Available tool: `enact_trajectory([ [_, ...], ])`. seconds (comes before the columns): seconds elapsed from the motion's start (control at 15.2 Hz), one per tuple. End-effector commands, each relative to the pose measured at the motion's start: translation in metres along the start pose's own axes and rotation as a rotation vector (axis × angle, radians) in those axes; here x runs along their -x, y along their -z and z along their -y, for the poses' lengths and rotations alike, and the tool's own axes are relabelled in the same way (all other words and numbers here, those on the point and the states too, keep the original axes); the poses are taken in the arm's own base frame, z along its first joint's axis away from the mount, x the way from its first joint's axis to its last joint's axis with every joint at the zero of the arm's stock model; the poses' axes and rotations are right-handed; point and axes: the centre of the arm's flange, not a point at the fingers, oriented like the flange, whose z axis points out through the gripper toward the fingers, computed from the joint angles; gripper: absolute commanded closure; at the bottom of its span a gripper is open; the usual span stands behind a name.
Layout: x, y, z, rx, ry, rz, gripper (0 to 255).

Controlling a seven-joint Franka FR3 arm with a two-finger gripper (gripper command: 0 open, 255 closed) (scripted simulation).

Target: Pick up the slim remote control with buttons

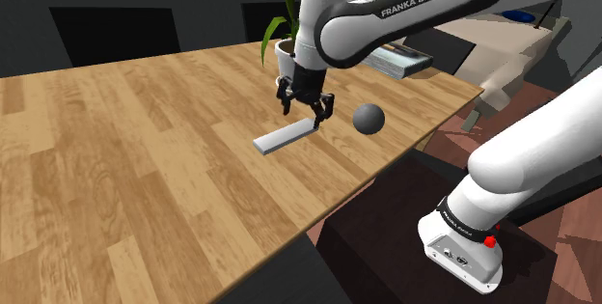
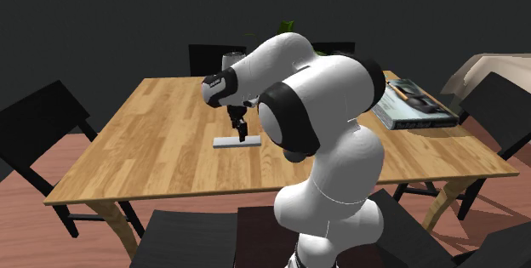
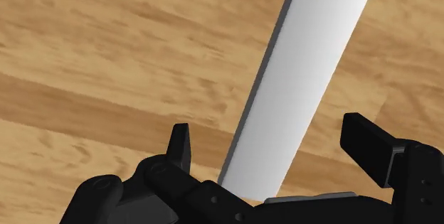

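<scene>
**Tool open over the end of the remote**

My arm (image 1: 415, 8) rises from the stand (image 1: 439, 254) and bends over the wooden counter (image 1: 116, 157). The lettered forearm runs nearly level and the wrist turns down, so my tool (image 1: 307, 114) points straight at the boards. In the second exterior view the white elbow bulks in front and the tool (image 2: 241, 133) hangs just over the remote (image 2: 236, 142).

The remote (image 1: 286, 137) is drawn as a plain pale grey slab, long and slim. It lies flat on the counter at a slant to the wood grain. My tool stands over the end of the remote that lies nearer the dark ball (image 1: 369, 118).

In the wrist view my tool (image 3: 274, 137) is spread wide, with one black finger on each side of the remote (image 3: 306, 80) and bare wood showing between each finger and the slab. I grip nothing.

The ball sits near the remote, off that same end. A potted plant (image 1: 285, 51) stands beyond the remote, and a stack of books (image 1: 400, 58) lies farther off, past the ball.
</scene>
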Motion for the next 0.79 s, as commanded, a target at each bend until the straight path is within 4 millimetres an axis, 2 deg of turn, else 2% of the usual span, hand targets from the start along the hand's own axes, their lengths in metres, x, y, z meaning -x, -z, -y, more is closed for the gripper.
enact_trajectory([
  [0.0,0.004,-0.016,0.020,-0.001,-0.102,-0.007,0],
  [0.13,0.005,-0.028,0.036,0.000,-0.169,-0.013,0],
  [0.59,0.004,-0.065,0.035,0.000,-0.169,-0.013,0],
  [0.73,0.004,-0.068,0.035,0.000,-0.169,-0.013,0],
])
